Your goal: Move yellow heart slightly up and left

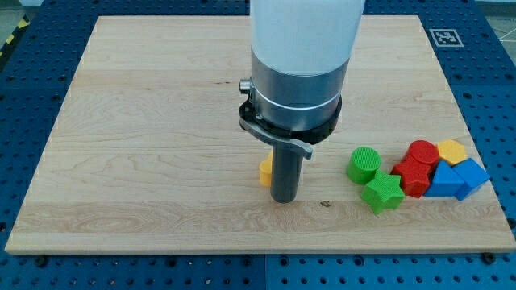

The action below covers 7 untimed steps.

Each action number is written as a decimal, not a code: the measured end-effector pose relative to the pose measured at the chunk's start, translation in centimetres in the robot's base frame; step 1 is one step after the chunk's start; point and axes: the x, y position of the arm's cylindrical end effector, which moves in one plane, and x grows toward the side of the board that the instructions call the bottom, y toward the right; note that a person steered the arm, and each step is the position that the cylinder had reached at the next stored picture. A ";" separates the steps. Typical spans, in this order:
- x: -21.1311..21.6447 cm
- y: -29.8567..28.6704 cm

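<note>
The yellow heart (264, 171) lies near the middle of the wooden board (145, 129), mostly hidden behind my rod; only its left edge shows. My tip (285, 199) rests on the board right beside the heart, at its right and slightly toward the view's bottom, touching or nearly touching it.
A cluster of blocks sits at the view's lower right: a green cylinder (364, 164), a green star (383, 193), a red block (414, 176), a red cylinder (422, 151), a yellow hexagon (451, 151) and blue blocks (456, 179). The arm's wide body (302, 56) hides part of the board's centre.
</note>
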 end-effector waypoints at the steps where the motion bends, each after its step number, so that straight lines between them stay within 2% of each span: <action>1: 0.5 2.5; 2: -1.4 4.0; 3: -6.2 1.3; 4: -7.1 -3.9; 5: -7.1 -6.6; 7: -4.0 -6.8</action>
